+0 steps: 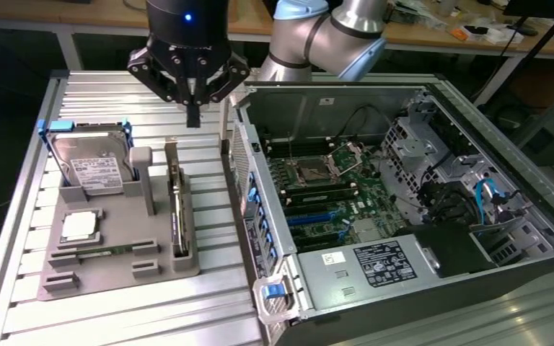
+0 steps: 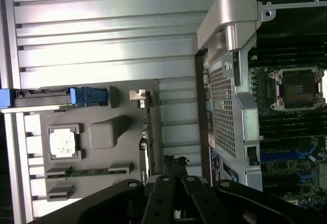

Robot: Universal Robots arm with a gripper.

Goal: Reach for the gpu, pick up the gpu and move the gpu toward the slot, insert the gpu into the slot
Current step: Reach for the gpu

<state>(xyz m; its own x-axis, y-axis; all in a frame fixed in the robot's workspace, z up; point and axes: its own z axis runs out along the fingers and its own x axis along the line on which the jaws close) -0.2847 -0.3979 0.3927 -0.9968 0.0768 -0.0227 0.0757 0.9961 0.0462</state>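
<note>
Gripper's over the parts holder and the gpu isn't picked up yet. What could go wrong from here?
1. The gripper is shut, hovering near the gpu; coming down like that could strike the card's top edge.
2. The gpu stands on edge beside a grey post; a finger might catch on it.
3. The computer case wall is close by; a lifted card could clip it.

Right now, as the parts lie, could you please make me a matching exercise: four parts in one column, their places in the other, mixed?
1 gpu
2 hard drive
3 processor chip
4 slot

A on the green motherboard inside the case
B flat in a square recess of the grey holder
C on edge along the holder's side nearest the case
D tilted, blue clips at its corners

Pairs: 1-C, 2-D, 3-B, 4-A.
</note>
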